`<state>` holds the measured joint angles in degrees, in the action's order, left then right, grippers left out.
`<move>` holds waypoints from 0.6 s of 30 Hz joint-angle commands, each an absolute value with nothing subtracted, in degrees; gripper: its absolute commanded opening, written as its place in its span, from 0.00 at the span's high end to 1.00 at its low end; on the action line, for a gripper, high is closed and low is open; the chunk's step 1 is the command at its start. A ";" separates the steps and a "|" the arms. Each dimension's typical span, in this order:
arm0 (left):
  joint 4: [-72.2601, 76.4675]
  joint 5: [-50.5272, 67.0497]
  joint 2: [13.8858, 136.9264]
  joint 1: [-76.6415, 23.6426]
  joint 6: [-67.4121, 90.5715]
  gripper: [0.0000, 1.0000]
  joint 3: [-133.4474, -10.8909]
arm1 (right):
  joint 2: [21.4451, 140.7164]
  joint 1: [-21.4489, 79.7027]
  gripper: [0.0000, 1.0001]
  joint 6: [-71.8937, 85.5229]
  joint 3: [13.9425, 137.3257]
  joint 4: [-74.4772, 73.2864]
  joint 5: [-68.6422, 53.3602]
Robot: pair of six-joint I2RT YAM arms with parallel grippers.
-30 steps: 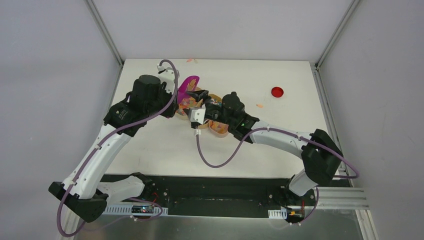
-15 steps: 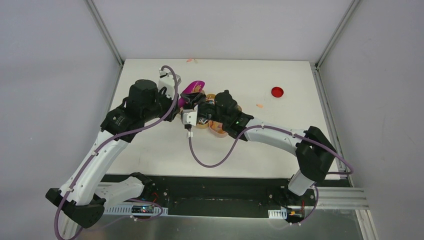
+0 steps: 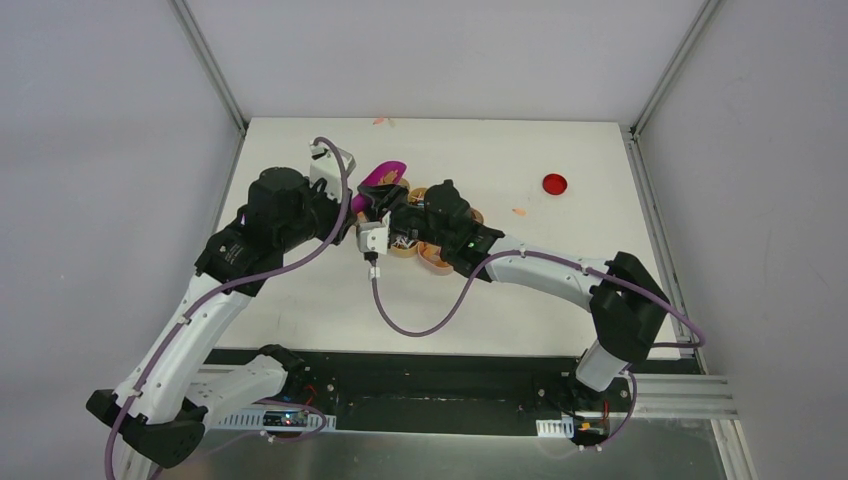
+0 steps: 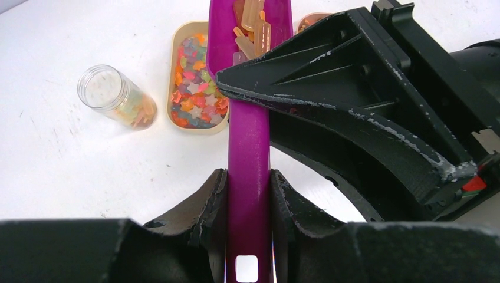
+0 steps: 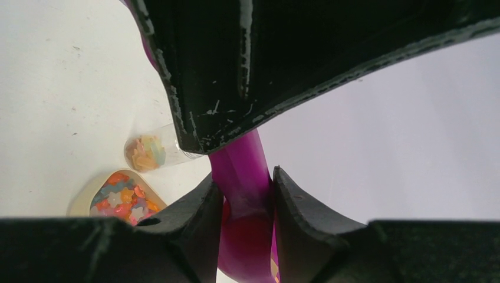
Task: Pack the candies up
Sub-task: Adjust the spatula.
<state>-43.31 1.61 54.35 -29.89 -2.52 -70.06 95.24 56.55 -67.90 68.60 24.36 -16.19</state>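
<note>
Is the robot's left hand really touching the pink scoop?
Touching. In the left wrist view, both fingers of the left gripper press against the scoop handle, with no gap.

On the tabletop (image 3: 480, 150), a jar (image 4: 118, 103) stands upright just beside a tray (image 4: 171, 59) filled with candies (image 4: 194, 97). More are carried in a scoop (image 4: 247, 141); a disc (image 3: 554, 184) is set well apart, rightward.

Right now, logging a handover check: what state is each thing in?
Left gripper: shut on the magenta scoop.
Right gripper: shut on the same scoop.
Scoop load: orange gummies in its bowl.
Jar: lidless, partly filled.
Tan dish: holds mixed candies.
</note>
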 commanded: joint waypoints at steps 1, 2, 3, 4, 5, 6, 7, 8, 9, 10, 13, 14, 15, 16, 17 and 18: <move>-38.34 2.31 52.59 -29.79 -2.35 1.00 -68.31 | 94.55 56.88 0.98 -69.95 71.85 26.23 -15.17; -37.77 2.39 52.32 -29.79 -2.04 1.00 -67.86 | 94.53 56.88 1.00 -70.08 71.99 25.88 -15.01; -37.12 2.46 51.95 -29.82 -1.81 0.99 -67.42 | 94.46 56.87 1.00 -70.09 72.31 25.55 -14.84; -36.40 2.56 51.42 -29.80 -1.58 0.95 -66.99 | 94.35 56.90 1.00 -70.03 72.53 25.28 -14.81; -35.64 2.48 50.90 -29.80 -1.45 0.91 -66.61 | 94.24 56.89 1.00 -70.05 72.69 25.23 -14.77; -34.61 2.44 50.37 -29.79 -1.29 0.86 -66.19 | 94.17 56.89 1.00 -70.00 72.77 25.23 -14.77; -33.90 2.28 49.84 -29.79 -1.19 0.83 -65.85 | 94.16 56.87 1.00 -69.82 72.94 25.27 -14.58; -33.32 2.22 49.22 -29.79 -1.11 0.80 -65.55 | 94.15 56.89 1.00 -69.79 73.10 25.15 -14.25; -32.84 2.09 48.90 -29.79 -1.09 0.77 -65.29 | 94.18 56.88 1.00 -69.79 73.20 25.14 -13.84; -32.45 1.95 48.52 -29.79 -1.02 0.73 -64.97 | 94.14 56.88 1.00 -69.74 73.38 25.14 -13.42; -31.73 1.03 47.28 -29.79 -0.86 0.67 -63.76 | 94.16 56.89 1.00 -69.34 74.30 24.48 -12.73; -31.27 0.88 46.67 -29.82 -0.71 0.65 -63.13 | 94.20 56.93 1.00 -69.00 74.72 23.97 -12.74; -30.76 0.80 46.13 -29.80 -0.46 0.64 -62.47 | 94.28 56.87 1.00 -68.78 75.10 23.53 -12.70; -30.09 0.79 45.47 -29.80 -0.22 0.62 -61.74 | 94.39 56.87 1.00 -68.36 75.25 23.33 -12.74; -29.37 0.84 44.80 -29.79 -0.18 0.61 -60.84 | 94.42 56.87 1.00 -67.95 75.49 23.23 -13.06; -28.61 1.06 44.01 -29.79 -0.18 0.59 -59.92 | 94.40 56.87 1.00 -67.60 75.65 22.94 -13.43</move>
